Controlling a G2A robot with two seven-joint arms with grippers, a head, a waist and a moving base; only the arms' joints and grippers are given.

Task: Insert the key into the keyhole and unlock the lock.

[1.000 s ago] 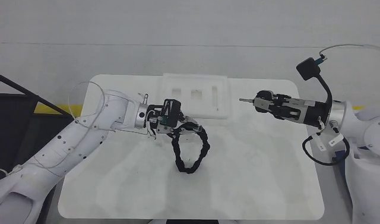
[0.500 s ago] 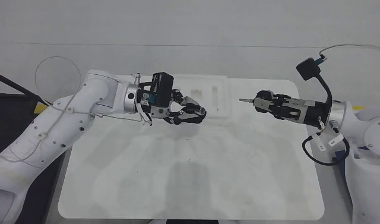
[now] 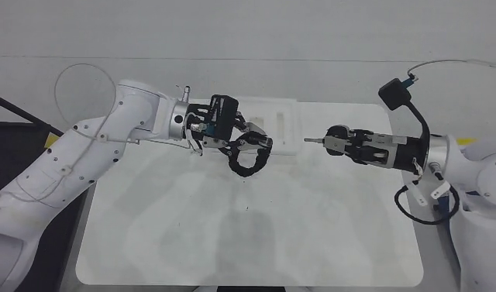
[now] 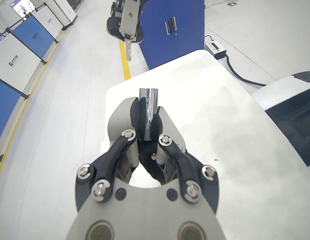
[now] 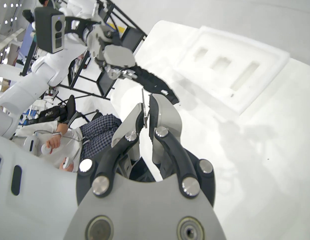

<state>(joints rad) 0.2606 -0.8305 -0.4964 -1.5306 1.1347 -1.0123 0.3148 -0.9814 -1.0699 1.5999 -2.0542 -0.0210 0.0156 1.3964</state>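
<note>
- The left jaws were clenched on the lock (image 4: 148, 111), with its chrome barrel sticking out past their tips.
- A second before, they had sat lower at left of centre in the top view, with the lock's black loop (image 3: 248, 170) hanging well above the table (image 3: 325, 230). By now they had lifted and swung toward centre, and the loop hung in front of the foam tray (image 3: 288, 110).
- The right jaws gripped the key (image 3: 310, 139) by its head, blade pointing left across the top view. They had slid a little left and down the frame within the last half second.
- The gap between the blade tip and the lock had narrowed, and the two were nearer one line at centre frame, though still apart.
- In the left wrist view, the key hung in the upper middle, blade aimed down at the barrel but off to its left.
- The approach looked under way: both parts were airborne and facing each other. Insertion had not begun, and the blade probably needed lining up with the keyhole first.
</note>
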